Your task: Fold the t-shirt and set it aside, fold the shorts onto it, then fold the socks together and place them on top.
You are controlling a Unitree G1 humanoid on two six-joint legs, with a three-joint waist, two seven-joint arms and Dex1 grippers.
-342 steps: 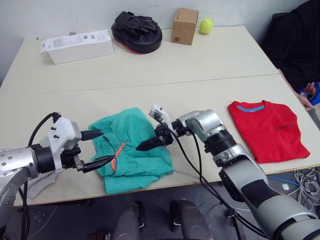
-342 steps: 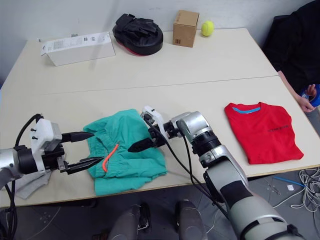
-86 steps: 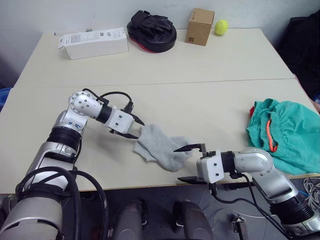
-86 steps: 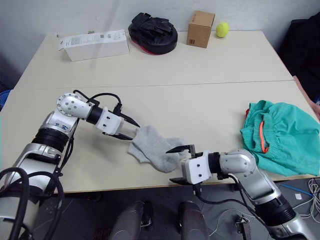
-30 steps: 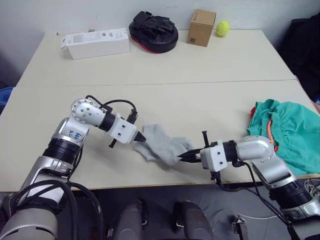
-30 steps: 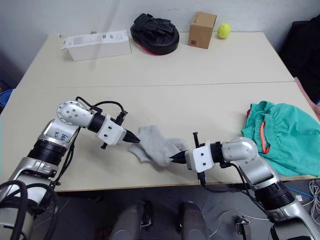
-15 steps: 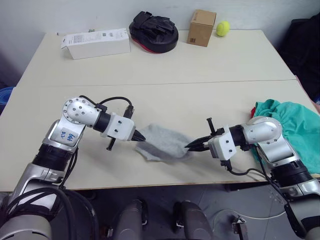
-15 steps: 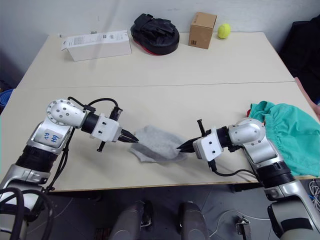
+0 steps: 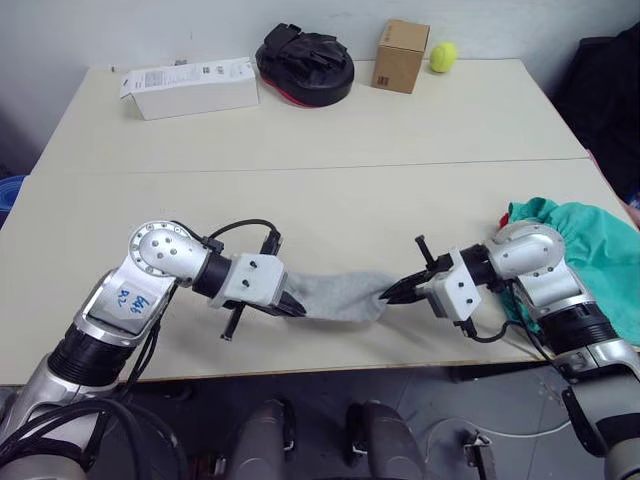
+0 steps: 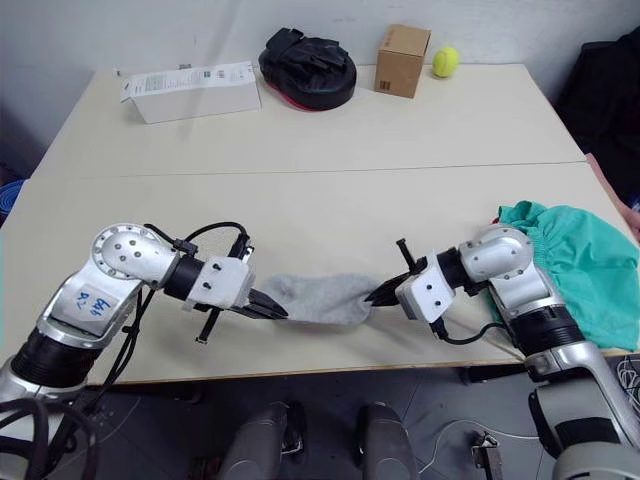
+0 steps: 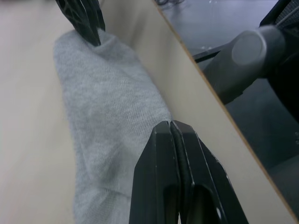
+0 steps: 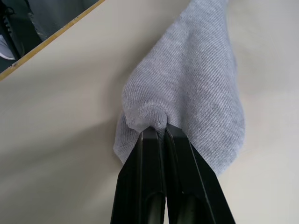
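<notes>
1. The socks (image 9: pixel 340 296) hang a little above the worktop near its front edge, drawn out into one long grey strip between the two arms. They appear stacked, though I cannot tell the two layers apart.

2. The left claw (image 9: pixel 292 307) is closed tight on the left end of the socks, its black fingers (image 11: pixel 173 154) pressed together on the fabric. It serves as an anchor, so the cloth cannot slide when the other end is pulled.

3. The right claw (image 9: pixel 395 294) is pinched shut on the opposite end, bunching a small fold of knit at its fingertips (image 12: pixel 156 135). Holding both ends low and apart keeps the fabric taut and smooth, which I judge is meant to line the pair up before one end is folded over the other.

4. The shorts (image 9: pixel 590 250) sit bunched at the right edge of the worktop, just behind the right arm. They are set there as the pile to receive the socks; only a bit of the shirt is visible beneath them.

5. A white box (image 9: pixel 190 86), a black pad (image 9: pixel 305 62), a cardboard box (image 9: pixel 400 55) and a tennis ball (image 9: pixel 443 56) stand along the far side, well apart from the work.
</notes>
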